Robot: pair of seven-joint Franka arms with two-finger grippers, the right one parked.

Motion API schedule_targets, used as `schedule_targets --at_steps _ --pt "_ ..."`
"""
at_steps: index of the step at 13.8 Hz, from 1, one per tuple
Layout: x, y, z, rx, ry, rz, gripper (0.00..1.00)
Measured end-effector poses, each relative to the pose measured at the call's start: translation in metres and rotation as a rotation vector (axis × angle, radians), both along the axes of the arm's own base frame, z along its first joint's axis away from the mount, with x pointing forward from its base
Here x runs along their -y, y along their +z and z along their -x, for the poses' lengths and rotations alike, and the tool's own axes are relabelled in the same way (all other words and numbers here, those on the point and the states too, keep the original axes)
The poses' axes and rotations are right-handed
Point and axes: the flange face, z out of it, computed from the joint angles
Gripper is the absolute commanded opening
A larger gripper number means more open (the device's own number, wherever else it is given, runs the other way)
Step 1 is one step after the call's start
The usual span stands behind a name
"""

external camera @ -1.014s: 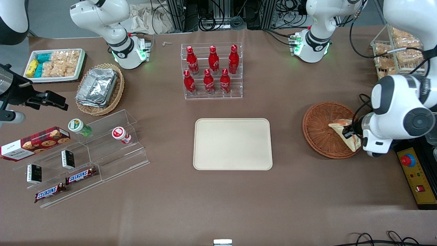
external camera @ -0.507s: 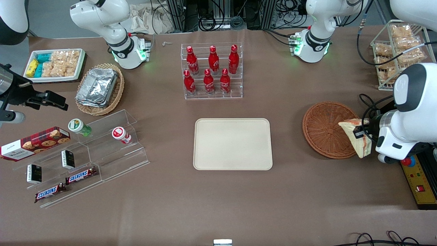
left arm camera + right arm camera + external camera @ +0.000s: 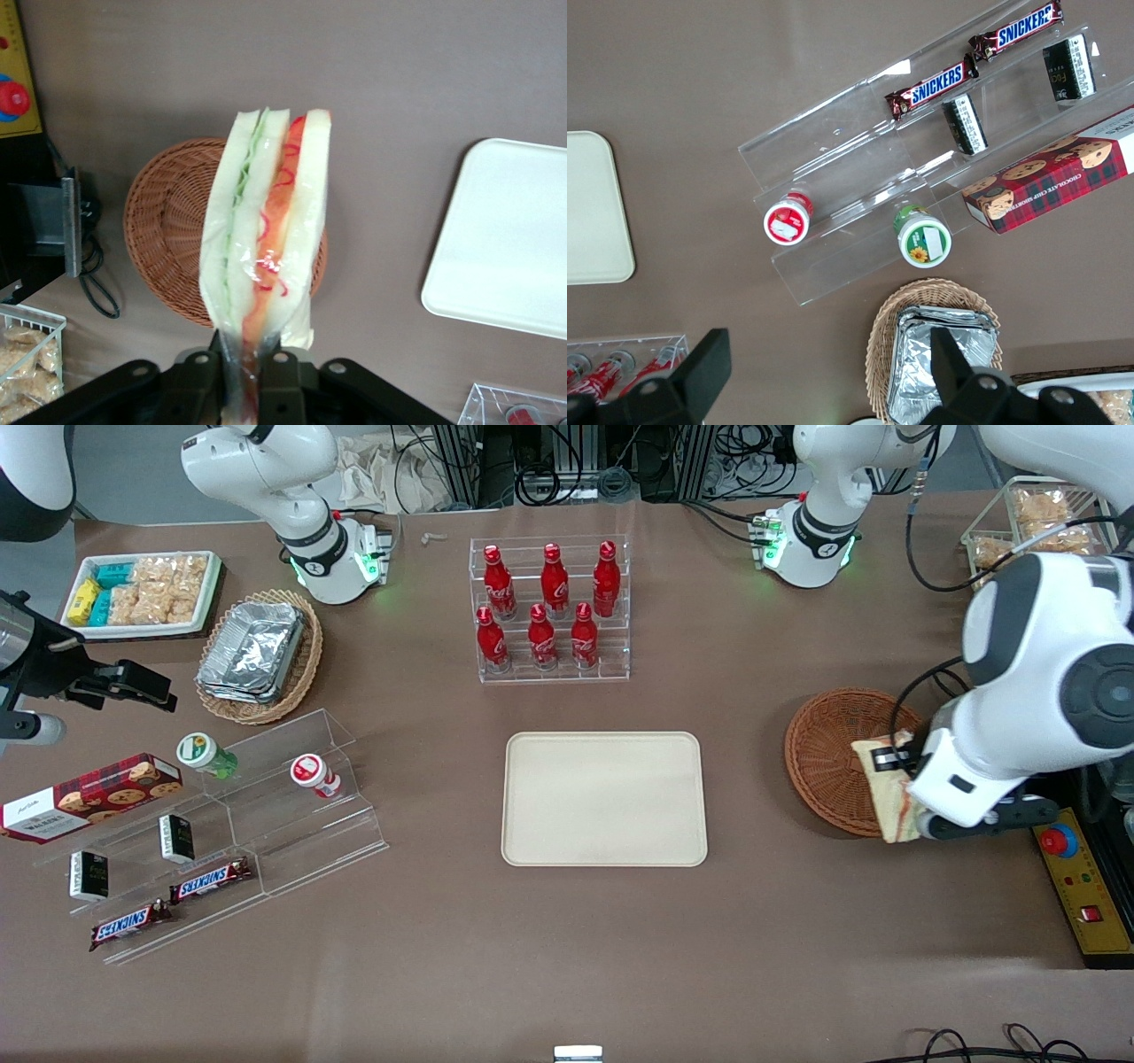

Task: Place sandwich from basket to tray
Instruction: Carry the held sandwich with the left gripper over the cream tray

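My left gripper [image 3: 897,766] [image 3: 249,363] is shut on the clear-wrapped sandwich [image 3: 890,797] [image 3: 266,230], pinching its wrapped end between the black fingers [image 3: 288,376]. The wedge of white bread with green and orange-red filling hangs in the air above the edge of the reddish-brown wicker basket [image 3: 837,757] [image 3: 168,230] nearest the working arm's end of the table. The basket holds nothing else. The cream tray [image 3: 604,798] [image 3: 500,235] lies flat in the table's middle, bare, well apart from the basket toward the parked arm's end.
A clear rack of red bottles [image 3: 549,607] stands farther from the camera than the tray. A yellow control box with a red button [image 3: 1076,868] sits beside the basket at the working arm's end. A wire rack of snack bags [image 3: 1019,540] is farther back there.
The sandwich has come up out of the basket in the gripper. It first swung out toward the control box, then came back over the basket's edge as the arm rose and turned.
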Motion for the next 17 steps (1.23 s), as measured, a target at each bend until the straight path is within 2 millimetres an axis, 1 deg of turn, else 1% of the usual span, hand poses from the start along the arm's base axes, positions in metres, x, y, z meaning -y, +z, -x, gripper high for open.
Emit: schedule_targets --at_steps 1,3,6,8,11,14,16,17 --pt "0.009 -0.005 0.000 -0.009 -0.014 0.004 0.01" --pt "0.036 -0.025 -0.001 -0.024 -0.044 0.011 0.00" --pt "0.094 -0.067 -0.003 -0.020 -0.017 0.020 0.00" --pt "0.130 -0.096 -0.001 -0.035 0.021 0.066 0.00" --pt "0.165 -0.132 -0.004 -0.022 0.093 0.116 0.00" --pt "0.207 -0.164 0.007 -0.003 0.094 0.125 0.00" --pt "0.224 -0.194 0.018 -0.017 0.078 0.120 0.00" --pt "0.228 -0.210 0.022 -0.030 0.072 0.114 0.00"
